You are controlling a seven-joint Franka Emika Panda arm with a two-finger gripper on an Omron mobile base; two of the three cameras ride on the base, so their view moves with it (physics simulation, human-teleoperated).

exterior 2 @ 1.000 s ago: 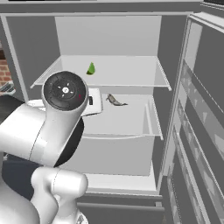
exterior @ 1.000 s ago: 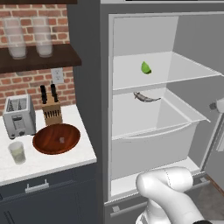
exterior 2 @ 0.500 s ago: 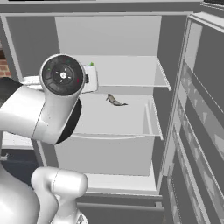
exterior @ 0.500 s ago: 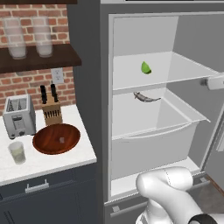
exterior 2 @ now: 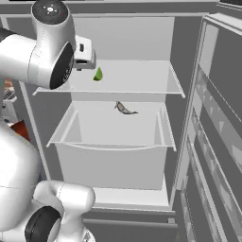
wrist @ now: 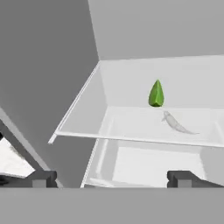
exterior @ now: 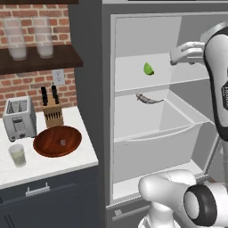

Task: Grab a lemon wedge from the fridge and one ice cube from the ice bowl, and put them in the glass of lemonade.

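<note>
Inside the open fridge (exterior 2: 189, 118), the lemon wedge (wrist: 156, 94) is seen upright near the middle of the upper shelf (exterior 2: 137, 80). The gripper (wrist: 112, 178), jaws wide apart and empty, is held at the shelf's front, with the wedge ahead, slightly right.

Bright green lemon wedge (exterior: 148, 69) — pale grey fridge (exterior: 133, 111) shelves — reddish-brown ice bowl (exterior: 57, 141).
</note>
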